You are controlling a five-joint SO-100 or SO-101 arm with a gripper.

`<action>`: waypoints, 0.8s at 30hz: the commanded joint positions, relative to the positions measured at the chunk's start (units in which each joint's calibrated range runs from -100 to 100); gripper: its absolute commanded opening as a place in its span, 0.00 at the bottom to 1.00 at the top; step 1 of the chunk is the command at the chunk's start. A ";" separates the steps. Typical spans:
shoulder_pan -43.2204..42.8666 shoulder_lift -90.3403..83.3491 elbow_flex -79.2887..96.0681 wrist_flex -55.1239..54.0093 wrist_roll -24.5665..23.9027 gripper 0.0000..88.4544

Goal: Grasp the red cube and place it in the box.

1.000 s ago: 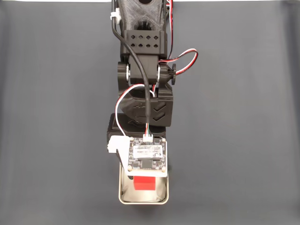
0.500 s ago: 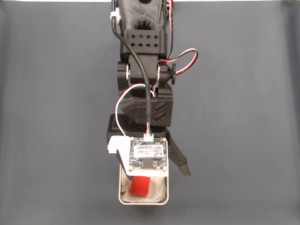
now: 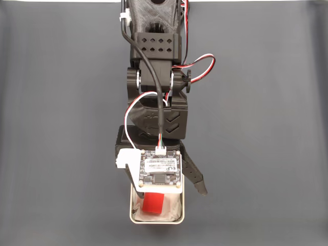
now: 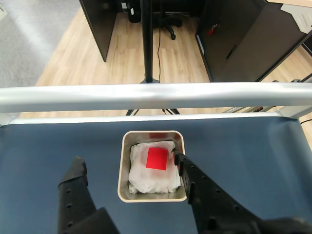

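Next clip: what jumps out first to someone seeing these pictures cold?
The red cube catches the eye at once, lying on the white lining inside the box near the table's edge in the wrist view. The gripper is open above it, one finger left of the box and one over its right rim. In the fixed view the black arm runs down the middle of the dark mat.

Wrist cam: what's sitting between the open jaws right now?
The box, with the red cube lying on its white lining. Neither jaw touches the cube in the wrist view.
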 commanded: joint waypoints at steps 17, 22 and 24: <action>0.15 -9.85 0.20 -2.01 -1.37 0.00; -0.91 -26.14 11.15 -3.81 -1.61 0.00; -1.62 -33.16 17.81 -3.81 -1.51 0.00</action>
